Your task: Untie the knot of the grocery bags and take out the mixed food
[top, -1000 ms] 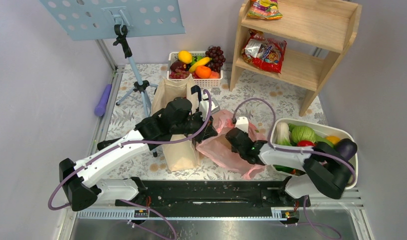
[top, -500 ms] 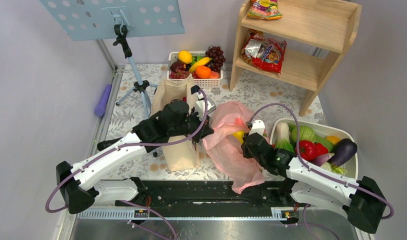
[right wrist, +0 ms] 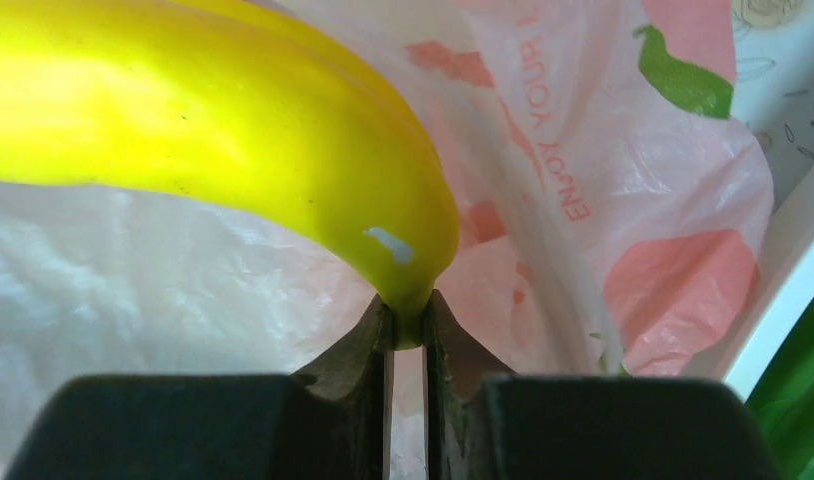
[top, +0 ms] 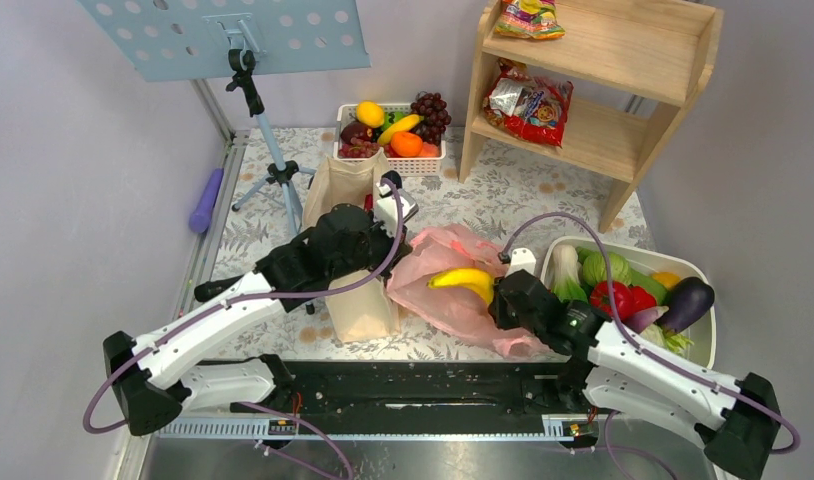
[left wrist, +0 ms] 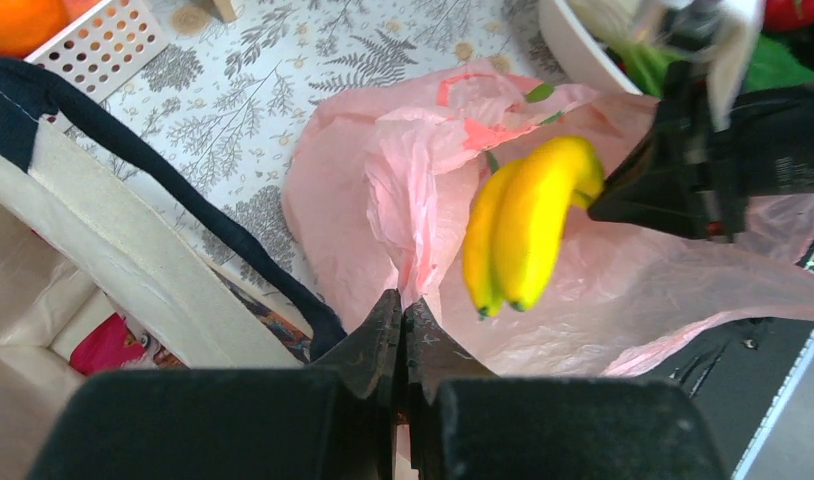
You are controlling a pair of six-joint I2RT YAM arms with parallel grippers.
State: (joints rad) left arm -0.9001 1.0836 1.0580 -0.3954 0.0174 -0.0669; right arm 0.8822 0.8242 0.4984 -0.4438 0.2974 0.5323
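A crinkly pink grocery bag (top: 438, 300) lies crumpled on the table between my arms, its mouth loose; the knot is out of view. My left gripper (left wrist: 403, 303) is shut on a raised fold of the bag's pink plastic (left wrist: 423, 215), right beside the beige canvas tote (top: 361, 305). My right gripper (right wrist: 409, 312) is shut on the stem end of a yellow banana bunch (right wrist: 223, 110). The bananas (top: 464, 279) hang free just above the pink plastic, and also show in the left wrist view as bananas (left wrist: 523, 225).
A white fruit basket (top: 391, 163) stands at the back. A white tub (top: 623, 250) of vegetables sits at the right. The wooden shelf (top: 623, 110) holds snack packets. A music stand's tripod (top: 278, 175) stands behind the tote, and a purple handle (top: 205, 200) lies by the left wall.
My right gripper has drawn the bananas out of the pink bag; they now hang above it in full view. The left gripper has kept its hold on the bag fold, shifting slightly.
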